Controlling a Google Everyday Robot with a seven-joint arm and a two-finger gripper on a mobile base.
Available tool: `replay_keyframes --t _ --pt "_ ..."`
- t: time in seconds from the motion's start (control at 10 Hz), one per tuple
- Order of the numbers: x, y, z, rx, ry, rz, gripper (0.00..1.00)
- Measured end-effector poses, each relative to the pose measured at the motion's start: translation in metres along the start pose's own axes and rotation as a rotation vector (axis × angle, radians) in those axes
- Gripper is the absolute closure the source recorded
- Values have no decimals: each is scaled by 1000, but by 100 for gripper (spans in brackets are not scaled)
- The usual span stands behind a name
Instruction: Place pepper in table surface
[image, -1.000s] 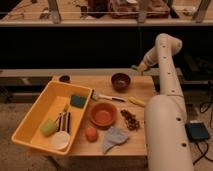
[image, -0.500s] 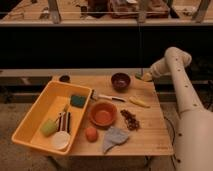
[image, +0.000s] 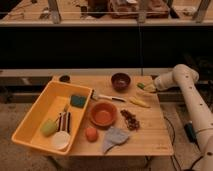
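Note:
The pepper (image: 142, 86), a small stubby green-and-yellowish piece, is at the tip of my gripper (image: 146, 87). The gripper is shut on it, low over the far right of the table surface (image: 150, 132), a light tan wooden top. The white arm (image: 180, 80) reaches in from the right edge. The pepper is right of the dark bowl (image: 120, 80) and just behind the long pale-yellow pod (image: 139, 102). I cannot tell whether the pepper touches the wood.
A yellow bin (image: 35, 117) on the left holds a green block, a sponge and a white cup. An orange bowl (image: 103, 114), a brush (image: 107, 96), an orange fruit (image: 91, 133), a grey cloth (image: 115, 138) and dark nuts (image: 131, 120) lie mid-table.
The gripper with the pepper has moved down and to the right, from above the dark bowl's right side to low over the table's far right edge. The arm has swung rightward.

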Motion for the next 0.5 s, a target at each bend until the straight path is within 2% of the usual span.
replay_keyframes --t 0.5 --pt "-4 -8 32 28 -71 -4 100"
